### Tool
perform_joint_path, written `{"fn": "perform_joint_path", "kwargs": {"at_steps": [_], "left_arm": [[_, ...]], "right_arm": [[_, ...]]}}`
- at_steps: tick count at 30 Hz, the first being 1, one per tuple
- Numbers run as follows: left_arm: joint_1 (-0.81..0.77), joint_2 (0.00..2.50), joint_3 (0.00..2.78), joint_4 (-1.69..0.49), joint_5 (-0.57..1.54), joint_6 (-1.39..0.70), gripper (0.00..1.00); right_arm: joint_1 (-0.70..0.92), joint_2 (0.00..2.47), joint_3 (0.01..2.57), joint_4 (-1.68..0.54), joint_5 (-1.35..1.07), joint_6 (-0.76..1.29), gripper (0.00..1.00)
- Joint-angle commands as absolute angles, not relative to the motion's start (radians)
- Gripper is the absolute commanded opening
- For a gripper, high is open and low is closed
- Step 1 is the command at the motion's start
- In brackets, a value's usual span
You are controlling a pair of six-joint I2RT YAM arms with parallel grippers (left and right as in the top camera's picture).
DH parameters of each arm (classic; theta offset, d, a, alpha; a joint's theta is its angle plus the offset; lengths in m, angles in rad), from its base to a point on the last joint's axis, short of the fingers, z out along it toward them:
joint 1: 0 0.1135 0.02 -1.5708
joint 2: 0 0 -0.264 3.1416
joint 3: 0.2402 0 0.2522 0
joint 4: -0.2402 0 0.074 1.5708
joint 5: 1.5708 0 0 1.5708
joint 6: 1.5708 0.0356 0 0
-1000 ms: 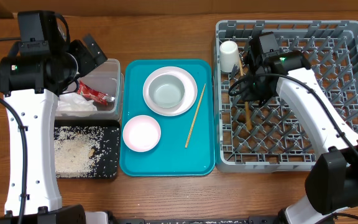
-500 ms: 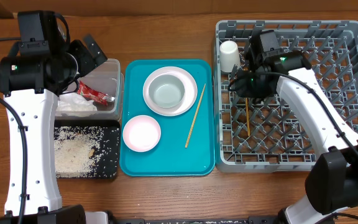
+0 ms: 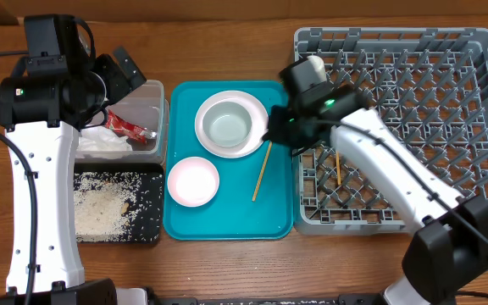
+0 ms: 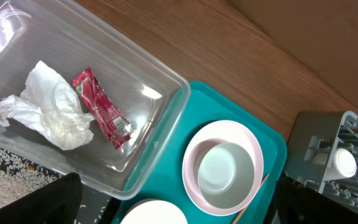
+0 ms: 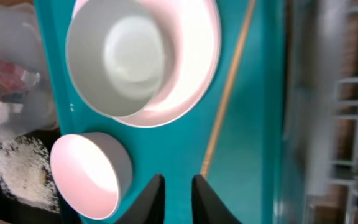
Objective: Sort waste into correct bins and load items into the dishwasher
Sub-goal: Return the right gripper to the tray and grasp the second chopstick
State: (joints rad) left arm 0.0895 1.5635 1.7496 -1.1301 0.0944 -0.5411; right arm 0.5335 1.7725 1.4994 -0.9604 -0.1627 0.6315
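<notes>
As the chopstick (image 3: 261, 174) lies loose on the teal tray (image 3: 227, 222) just beside the plate (image 3: 203, 140), the right gripper (image 5: 177, 180), narrowly parted and empty, is best lowered astride its near end.

On the tabletop (image 3: 227, 42) the serving tray (image 3: 227, 216) sits in the middle, with the dish rack (image 3: 447, 110) to its right, the tub (image 3: 153, 102) back-left and the shallow tray (image 3: 151, 212) in front of the tub. The napkin (image 3: 100, 142) and wrapper (image 3: 128, 127) lie together in the tub, and the rice (image 3: 102, 207) is in the shallow tray. On the serving tray, a bowl (image 3: 229, 125) sits in the plate (image 3: 210, 144) at the back, a smaller bowl (image 3: 193, 181) front-left, and a chopstick (image 3: 261, 174) along the right. In the rack, the cup (image 4: 344, 163) is back-left and a second chopstick (image 3: 338, 169) lies on the grid
</notes>
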Motion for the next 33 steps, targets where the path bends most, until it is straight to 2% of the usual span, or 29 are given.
{"fn": "perform_joint_path", "kwargs": {"at_steps": [1,2,5,8,15,17,19,22,33], "left_arm": [[0.091,1.55,1.769,-1.129,0.102,-0.527,1.0],[0.091,1.55,1.769,-1.129,0.101,-0.527,1.0],[0.091,1.55,1.769,-1.129,0.101,-0.528,1.0],[0.091,1.55,1.769,-1.129,0.101,-0.527,1.0],[0.091,1.55,1.769,-1.129,0.102,-0.527,1.0],[0.091,1.55,1.769,-1.129,0.101,-0.527,1.0],[0.091,1.55,1.769,-1.129,0.102,-0.527,1.0],[0.091,1.55,1.769,-1.129,0.102,-0.527,1.0],[0.091,1.55,1.769,-1.129,0.102,-0.527,1.0]], "right_arm": [[0.601,1.777,1.498,-0.951,-0.075,0.797,0.13],[0.623,1.778,1.498,-0.947,-0.054,0.839,0.08],[0.675,1.786,1.498,-0.948,0.058,0.918,0.04],[0.704,1.809,1.498,-0.966,0.149,0.923,0.04],[0.707,1.912,1.498,-0.978,0.157,0.955,0.04],[0.706,1.947,1.498,-0.977,0.157,0.955,0.06],[0.706,1.971,1.498,-0.978,0.157,0.954,0.15],[0.706,1.993,1.498,-0.979,0.16,0.942,0.23],[0.706,2.055,1.498,-0.942,0.186,0.944,0.24]]}}
